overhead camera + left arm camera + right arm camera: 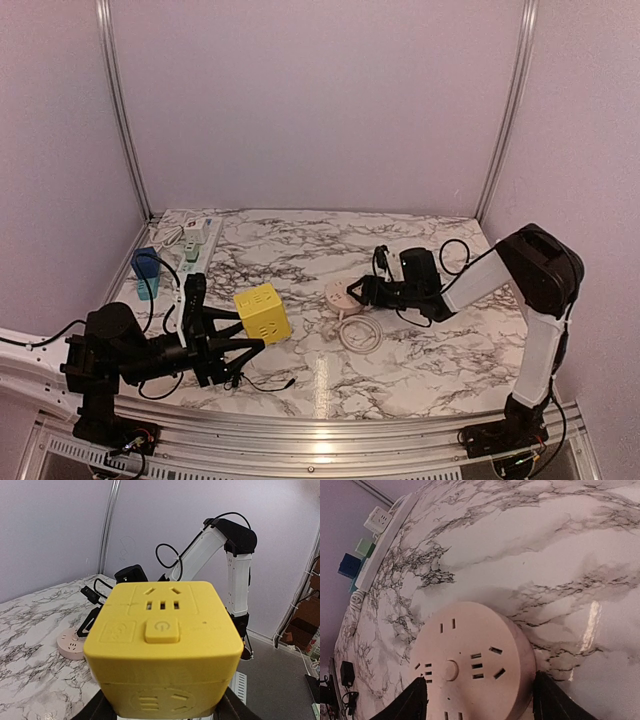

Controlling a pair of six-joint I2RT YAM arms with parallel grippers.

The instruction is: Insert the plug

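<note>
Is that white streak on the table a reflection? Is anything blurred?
Top external: yes, light glare on the glossy marble table. Right wrist: the same kind of streak, beside the sharp round socket. Left wrist: yellow cube socket evenly lit, no glare.

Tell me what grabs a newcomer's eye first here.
The bright yellow cube socket, gripped in the left end effector at the near left of the marble table. Next, the round pink power strip mid-table, straddled by the right end effector.
</note>
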